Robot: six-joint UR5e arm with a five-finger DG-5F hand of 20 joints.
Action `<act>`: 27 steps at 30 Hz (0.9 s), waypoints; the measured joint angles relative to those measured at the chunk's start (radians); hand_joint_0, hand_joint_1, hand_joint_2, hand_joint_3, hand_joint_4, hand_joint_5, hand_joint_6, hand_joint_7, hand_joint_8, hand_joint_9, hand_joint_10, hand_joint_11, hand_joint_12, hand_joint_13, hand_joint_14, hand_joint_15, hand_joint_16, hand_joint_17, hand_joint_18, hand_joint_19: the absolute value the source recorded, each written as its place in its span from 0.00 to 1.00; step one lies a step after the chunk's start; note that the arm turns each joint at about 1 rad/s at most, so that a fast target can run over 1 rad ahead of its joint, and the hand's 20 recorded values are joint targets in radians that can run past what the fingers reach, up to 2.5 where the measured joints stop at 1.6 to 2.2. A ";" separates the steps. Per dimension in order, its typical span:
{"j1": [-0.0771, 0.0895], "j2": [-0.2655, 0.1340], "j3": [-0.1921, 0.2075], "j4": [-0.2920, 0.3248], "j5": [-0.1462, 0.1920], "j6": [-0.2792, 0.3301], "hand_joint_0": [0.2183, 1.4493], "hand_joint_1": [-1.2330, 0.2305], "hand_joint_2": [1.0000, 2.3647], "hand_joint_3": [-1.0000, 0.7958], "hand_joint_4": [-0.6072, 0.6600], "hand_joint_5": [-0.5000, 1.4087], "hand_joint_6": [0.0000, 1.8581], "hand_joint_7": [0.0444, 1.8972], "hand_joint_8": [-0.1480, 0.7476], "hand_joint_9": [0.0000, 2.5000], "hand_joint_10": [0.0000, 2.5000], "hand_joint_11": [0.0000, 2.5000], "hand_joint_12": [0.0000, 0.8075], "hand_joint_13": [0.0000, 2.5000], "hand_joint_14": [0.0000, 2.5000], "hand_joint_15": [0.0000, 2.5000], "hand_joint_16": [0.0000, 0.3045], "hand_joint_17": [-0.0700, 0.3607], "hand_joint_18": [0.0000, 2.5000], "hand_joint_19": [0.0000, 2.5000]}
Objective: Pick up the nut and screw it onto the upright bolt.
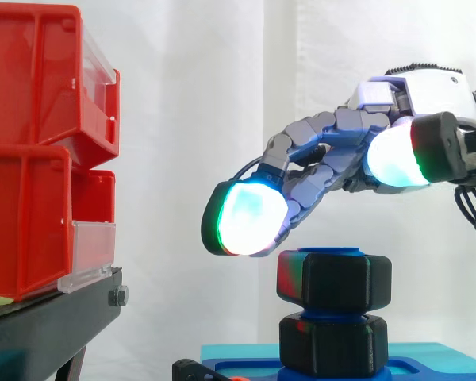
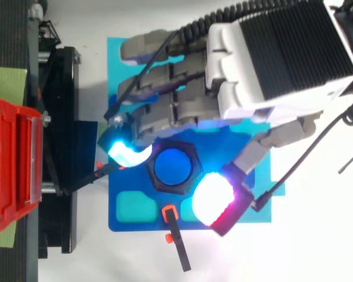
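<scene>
Open and holding nothing, grey hand (image 1: 325, 151) poised with relaxed fingers just above and either side of black hexagonal plastic nut (image 1: 337, 282), seated on top of upright blue bolt (image 2: 172, 166), above black hexagonal block (image 1: 333, 343) on blue base plate (image 2: 123, 220).

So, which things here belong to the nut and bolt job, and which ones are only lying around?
For the job:
hand
black nut, sitting on the bolt
blue bolt
blue base

Just around:
red bins
black stand
small black clamp
</scene>
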 measured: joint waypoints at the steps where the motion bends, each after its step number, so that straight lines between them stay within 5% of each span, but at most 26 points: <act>1: 0.004 0.000 -0.003 0.006 0.004 0.004 0.20 0.64 0.00 0.28 0.55 0.17 0.27 0.29 0.42 0.27 0.00 0.00 0.41 0.17 0.00 0.01 0.13 0.36 0.02 0.03; 10: 0.024 -0.001 -0.009 0.015 0.024 0.015 0.20 0.65 0.00 0.28 0.57 0.18 0.27 0.34 0.42 0.27 0.00 0.00 0.42 0.18 0.00 0.01 0.12 0.36 0.02 0.04; 27: 0.026 -0.001 -0.010 -0.002 0.026 0.015 0.21 0.67 0.00 0.28 0.60 0.23 0.27 0.50 0.46 0.33 0.00 0.01 0.41 0.24 0.00 0.02 0.11 0.33 0.08 0.02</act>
